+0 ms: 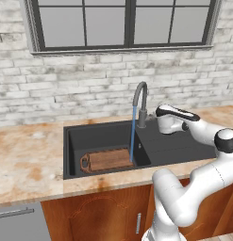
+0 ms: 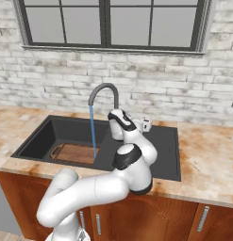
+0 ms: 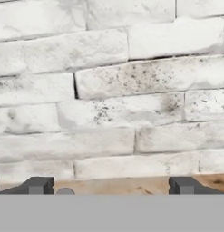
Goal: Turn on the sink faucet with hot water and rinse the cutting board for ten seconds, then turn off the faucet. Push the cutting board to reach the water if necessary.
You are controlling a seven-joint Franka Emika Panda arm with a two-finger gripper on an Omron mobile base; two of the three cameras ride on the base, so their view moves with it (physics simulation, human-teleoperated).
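Arm reaches forward and level; gripper (image 3: pixel 111 186) fingers spread wide (nothing between).

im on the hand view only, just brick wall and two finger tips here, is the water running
Observer: Yes, the water falls in a blue stream from the faucet.
Operator: does it hit the board
Observer: It lands at the right end of the cutting board, which lies flat in the sink basin.
Operator: where's my hand
Observer: The gripper sits just right of the faucet base, above the drainboard.
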